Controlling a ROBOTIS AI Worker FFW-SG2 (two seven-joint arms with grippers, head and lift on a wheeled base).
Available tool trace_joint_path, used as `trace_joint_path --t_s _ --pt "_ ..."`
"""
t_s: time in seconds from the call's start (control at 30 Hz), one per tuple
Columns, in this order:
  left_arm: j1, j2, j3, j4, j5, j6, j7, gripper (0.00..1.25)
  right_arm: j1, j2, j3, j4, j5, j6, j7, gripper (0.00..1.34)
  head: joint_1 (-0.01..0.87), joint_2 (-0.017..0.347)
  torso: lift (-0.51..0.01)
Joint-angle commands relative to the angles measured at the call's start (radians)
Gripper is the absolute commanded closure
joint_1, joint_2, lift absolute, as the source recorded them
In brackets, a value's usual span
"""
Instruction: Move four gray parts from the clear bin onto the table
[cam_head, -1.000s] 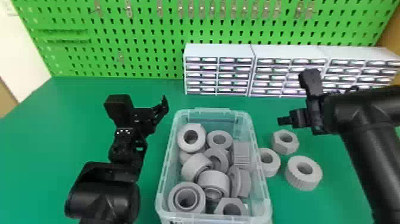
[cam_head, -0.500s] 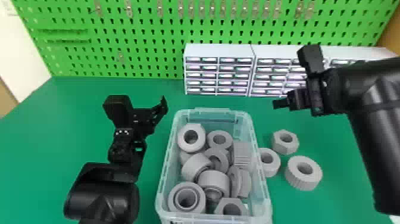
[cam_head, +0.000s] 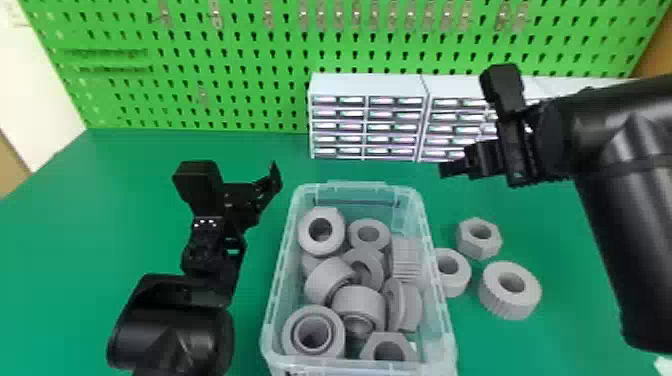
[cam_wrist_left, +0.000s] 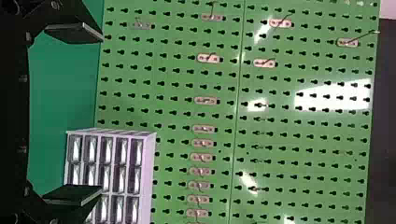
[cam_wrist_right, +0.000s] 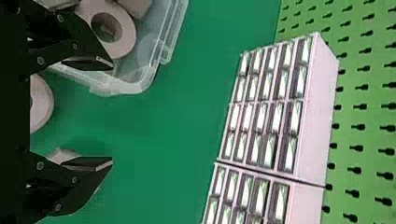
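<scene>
The clear bin (cam_head: 440, 320) holds several gray parts, among them a ring (cam_head: 321, 240) at its far left corner. Three gray parts lie on the table right of it: a hex nut (cam_head: 478, 246), a ring (cam_head: 452, 285) and a ribbed ring (cam_head: 510, 305). My right gripper (cam_head: 447, 170) is above the table beyond them; in the right wrist view my right gripper (cam_wrist_right: 112, 114) is open and empty, past the bin's corner (cam_wrist_right: 135, 86). My left gripper (cam_head: 275, 182) stands left of the bin; in the left wrist view my left gripper (cam_wrist_left: 102, 114) has its fingers apart, nothing between.
White drawer cabinets (cam_head: 367, 85) stand behind the bin, against the green pegboard (cam_head: 240, 65). Green table surface (cam_head: 70, 225) extends on the left, beside the parked left arm.
The right arm has moved left and up, bringing its gripper higher above the table. My left arm and the parts have stayed where they were.
</scene>
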Motion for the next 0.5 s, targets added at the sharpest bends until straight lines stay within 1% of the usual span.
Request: trace_joint_path --t_s 0.0,0.33,0.47 --pt "0.002 0.000 0.004 0.000 0.000 0.000 0.000 0.14 -0.005 0.000 0.029 0.000 -0.021 0.003 -0.001 0.53 0.693 0.072 -0.052" --pt "0.006 0.000 0.004 0.000 0.002 0.000 0.000 0.14 -0.015 -0.007 0.095 0.001 -0.066 0.020 -0.001 0.53 0.693 0.072 -0.052" --pt "0.006 0.000 0.005 0.000 0.002 0.000 0.000 0.14 -0.019 -0.006 0.121 0.001 -0.092 0.023 0.001 0.53 0.693 0.072 -0.052"
